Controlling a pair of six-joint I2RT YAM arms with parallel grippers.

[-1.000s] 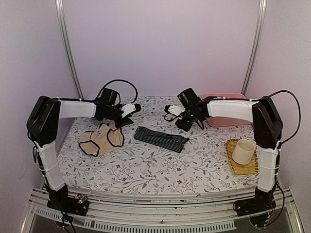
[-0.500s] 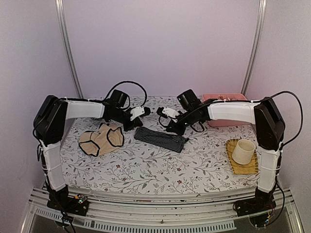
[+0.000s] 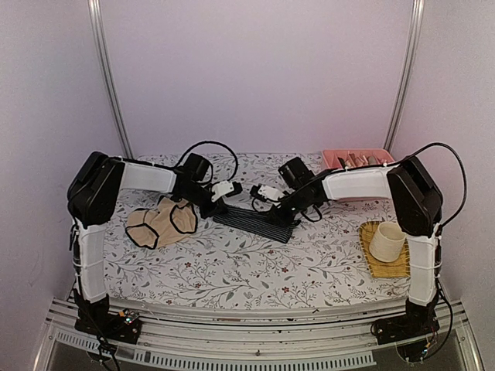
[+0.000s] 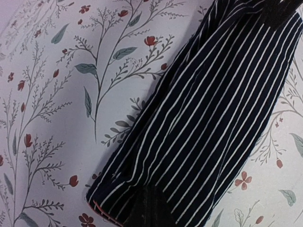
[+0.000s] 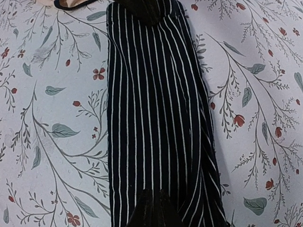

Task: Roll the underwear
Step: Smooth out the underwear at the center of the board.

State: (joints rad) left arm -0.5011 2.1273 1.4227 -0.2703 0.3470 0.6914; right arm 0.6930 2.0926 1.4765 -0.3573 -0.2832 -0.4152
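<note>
Top external: navy brief (image 3: 249,222) lies folded into a long narrow strip on the floral table (image 3: 232,270), between my two arms; beige brief (image 3: 158,220) lies spread flat just to its left, apart from both grippers
Left wrist: left gripper (image 4: 142,210) is closed tight on the strip's left end, near a corner where a thin red edge peeks out; the stripes pucker toward it, so I take it that I have cloth pinched
Right wrist: right gripper (image 5: 154,210) is closed as well, on the strip's right end at mid-width; the stripes draw in toward it the same way
Step in hand: I judge this the start of the first roll, with both ends of navy brief gripped, nothing turned over yet and the strip flat on the table
Progress: early; neither brief is rolled
Next move: one end has to be lifted a little and curled over toward the other, with the far end held lightly taut so the strip does not slide or bunch; the cloth looks thin and limp, so a low turn should suit it better than a high lift
Risk: the folded layers may fan open if I have only the top one; I cannot tell how many layers I hold
Writing: none readable; no brand or label shows on either brief, on the cup (image 3: 387,241) or on the pink tray (image 3: 356,158)
</note>
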